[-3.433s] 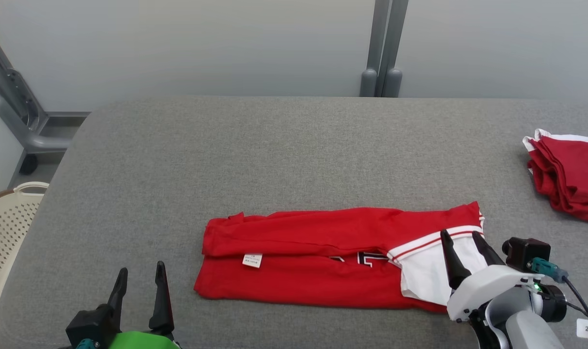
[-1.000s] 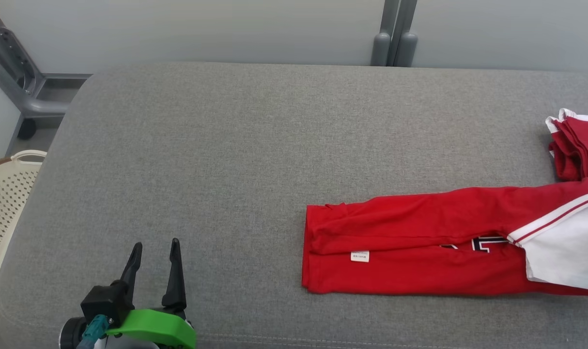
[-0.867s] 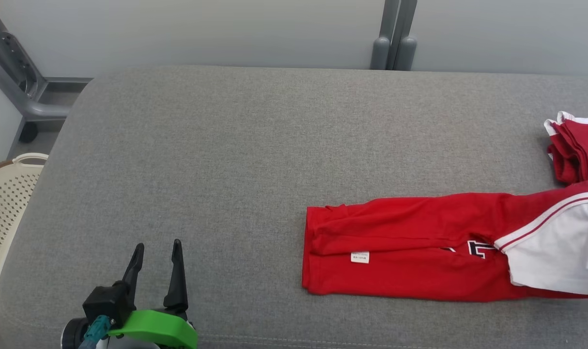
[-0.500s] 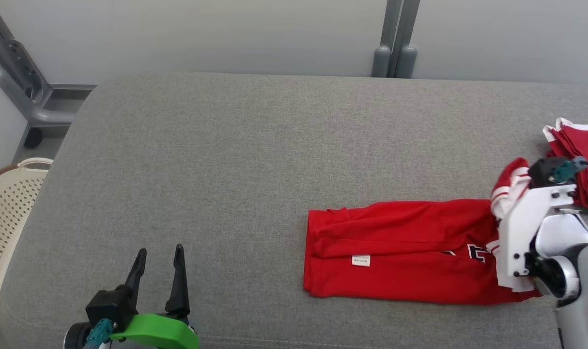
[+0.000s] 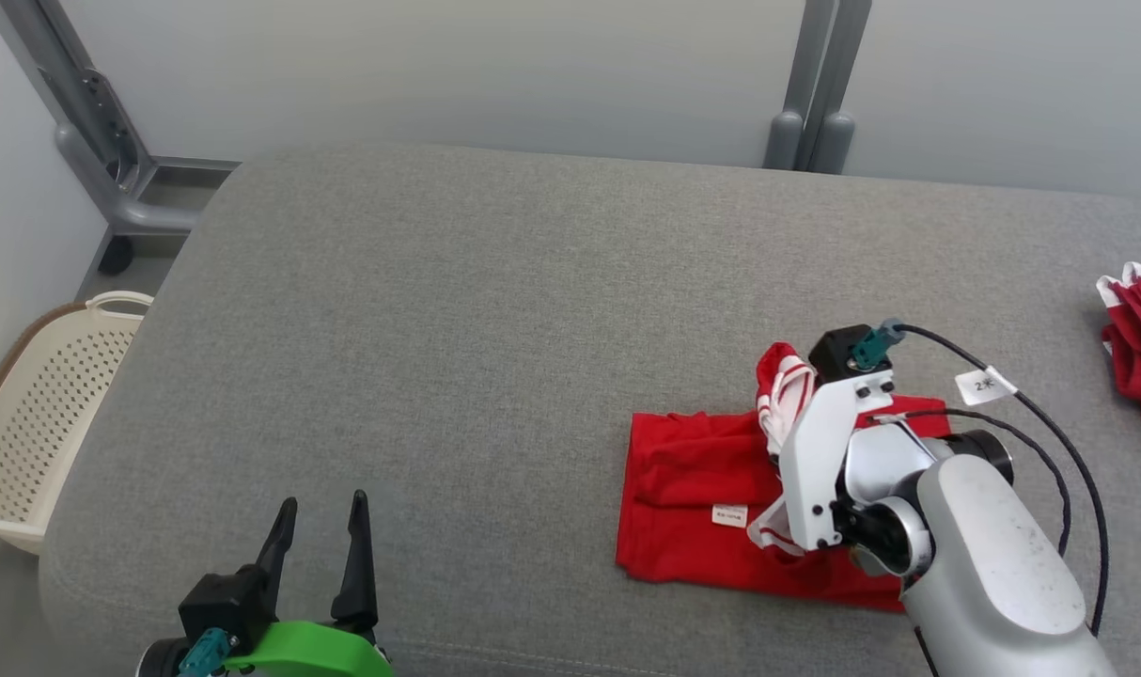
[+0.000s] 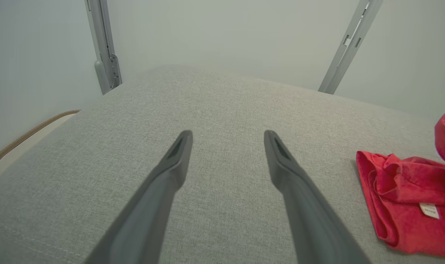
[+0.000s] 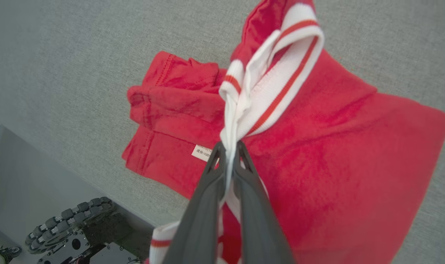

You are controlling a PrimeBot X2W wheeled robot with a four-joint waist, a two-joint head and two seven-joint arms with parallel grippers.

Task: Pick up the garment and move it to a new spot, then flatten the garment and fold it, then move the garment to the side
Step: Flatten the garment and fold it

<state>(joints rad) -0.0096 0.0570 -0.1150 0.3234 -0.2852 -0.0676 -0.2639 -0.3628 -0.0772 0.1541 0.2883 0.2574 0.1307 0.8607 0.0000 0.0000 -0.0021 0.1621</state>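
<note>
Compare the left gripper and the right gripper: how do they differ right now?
The left gripper has its jaws wide open and empty; the right gripper has its jaws shut on the white, red-striped ribbed trim of the red fabric garment. The left gripper hovers over bare grey fabric-covered table, apart from the garment; the right gripper is above the garment, holding that trim raised. Both have two long dark fingers.

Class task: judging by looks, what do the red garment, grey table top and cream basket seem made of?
The garment: soft matt knit cloth, perhaps cotton; it creases, with ribbed trim. The table top: matt woven fabric, grainy weave showing. The basket: probably moulded plastic, smooth, with rows of holes.
</note>
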